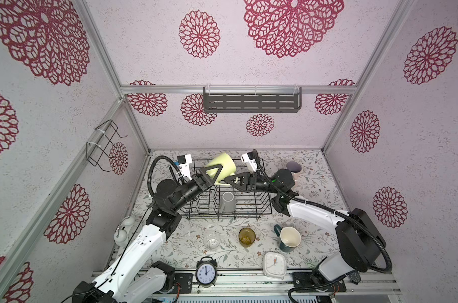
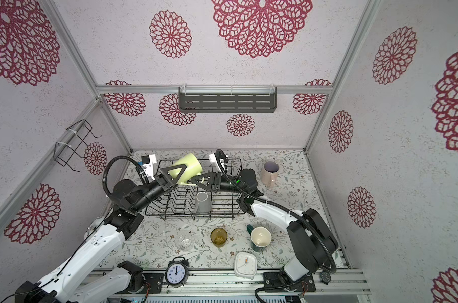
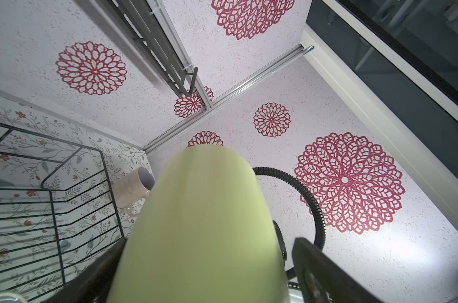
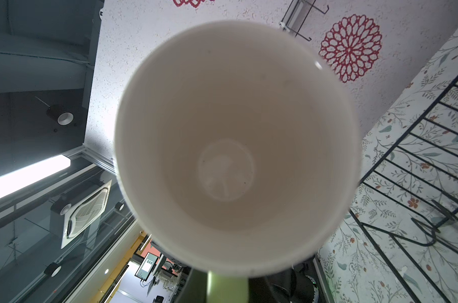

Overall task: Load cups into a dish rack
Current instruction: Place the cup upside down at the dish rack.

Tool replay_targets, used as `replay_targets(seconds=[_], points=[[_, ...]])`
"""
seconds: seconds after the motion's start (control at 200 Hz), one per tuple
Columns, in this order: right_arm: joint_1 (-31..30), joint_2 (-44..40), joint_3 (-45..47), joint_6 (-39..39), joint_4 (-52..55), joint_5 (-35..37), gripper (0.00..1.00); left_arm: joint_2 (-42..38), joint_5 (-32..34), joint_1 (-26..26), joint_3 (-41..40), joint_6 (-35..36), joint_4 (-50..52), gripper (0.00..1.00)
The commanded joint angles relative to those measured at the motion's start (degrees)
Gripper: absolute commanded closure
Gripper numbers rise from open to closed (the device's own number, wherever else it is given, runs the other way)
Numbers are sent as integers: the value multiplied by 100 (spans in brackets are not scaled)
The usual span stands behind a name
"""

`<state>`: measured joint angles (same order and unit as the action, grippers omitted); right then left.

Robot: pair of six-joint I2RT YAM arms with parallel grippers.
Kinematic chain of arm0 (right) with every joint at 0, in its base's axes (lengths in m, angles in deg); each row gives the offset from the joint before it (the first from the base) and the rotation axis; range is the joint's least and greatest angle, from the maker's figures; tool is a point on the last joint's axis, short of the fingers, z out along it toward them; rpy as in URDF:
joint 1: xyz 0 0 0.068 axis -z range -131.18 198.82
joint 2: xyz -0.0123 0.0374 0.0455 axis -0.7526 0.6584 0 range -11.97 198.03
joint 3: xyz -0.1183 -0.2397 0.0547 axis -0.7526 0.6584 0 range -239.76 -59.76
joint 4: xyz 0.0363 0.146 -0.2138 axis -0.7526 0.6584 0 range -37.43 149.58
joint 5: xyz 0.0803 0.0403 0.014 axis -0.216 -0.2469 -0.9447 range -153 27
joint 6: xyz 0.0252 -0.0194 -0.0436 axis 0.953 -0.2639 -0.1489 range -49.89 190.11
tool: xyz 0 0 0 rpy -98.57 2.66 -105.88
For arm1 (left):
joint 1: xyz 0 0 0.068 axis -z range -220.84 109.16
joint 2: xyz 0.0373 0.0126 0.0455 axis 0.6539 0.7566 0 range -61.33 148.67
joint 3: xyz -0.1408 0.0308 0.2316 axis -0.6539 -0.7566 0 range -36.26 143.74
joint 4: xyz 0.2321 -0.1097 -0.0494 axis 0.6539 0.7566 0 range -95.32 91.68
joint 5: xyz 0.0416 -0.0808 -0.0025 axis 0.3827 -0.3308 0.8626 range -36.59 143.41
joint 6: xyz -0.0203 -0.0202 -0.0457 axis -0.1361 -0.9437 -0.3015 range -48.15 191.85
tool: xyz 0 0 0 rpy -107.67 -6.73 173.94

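Yellow-green mug [image 1: 224, 162] hangs tipped over the far side of the dish rack [image 1: 265, 210]. The right claw [image 1: 230, 181] is clamped on its handle, and the left claw [image 1: 213, 172] is wide apart straddling the body, one finger [image 3: 317, 270] visibly clear of it. Grey mug [image 1: 228, 201] is in the rack; pink mug [image 1: 293, 168], clear glass [image 1: 211, 240], amber tumbler [image 1: 246, 237] and teal mug [image 1: 288, 239] stand on the worktop [image 1: 314, 199] outside it.

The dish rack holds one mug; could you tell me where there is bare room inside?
Free: the floor between the grey mug and the right wall of the dish rack. Crowded: the zigzag dividers left of that mug, and under the yellow-green mug.
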<state>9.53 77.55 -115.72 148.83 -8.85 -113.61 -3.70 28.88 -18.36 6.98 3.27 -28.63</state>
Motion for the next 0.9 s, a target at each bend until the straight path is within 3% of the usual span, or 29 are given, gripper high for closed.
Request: replay_targets(seconds=[0.0, 0.065, 0.2, 0.6, 0.65, 0.751, 0.891], points=[[-57, -119, -146, -97, -888, -103, 100, 90, 36, -74, 236, -136, -47, 2], [-60, -105, -125, -158, -867, -66, 100, 157, 22, -74, 220, -181, -125, 0], [-46, -16, -160, -173, -853, -55, 100, 297, -134, -69, 184, -320, -466, 11], [91, 49, -72, -148, -792, 304, 97, 465, -412, -86, 272, -381, -501, 28], [125, 31, -6, -152, -800, 402, 92, 454, -403, -88, 272, -335, -426, 31], [207, 19, 114, -136, -808, 579, 72, 426, -331, -93, 291, -267, -251, 31], [378, -17, 364, -59, -929, 848, 61, 390, -89, -144, 440, 64, 477, 31]])
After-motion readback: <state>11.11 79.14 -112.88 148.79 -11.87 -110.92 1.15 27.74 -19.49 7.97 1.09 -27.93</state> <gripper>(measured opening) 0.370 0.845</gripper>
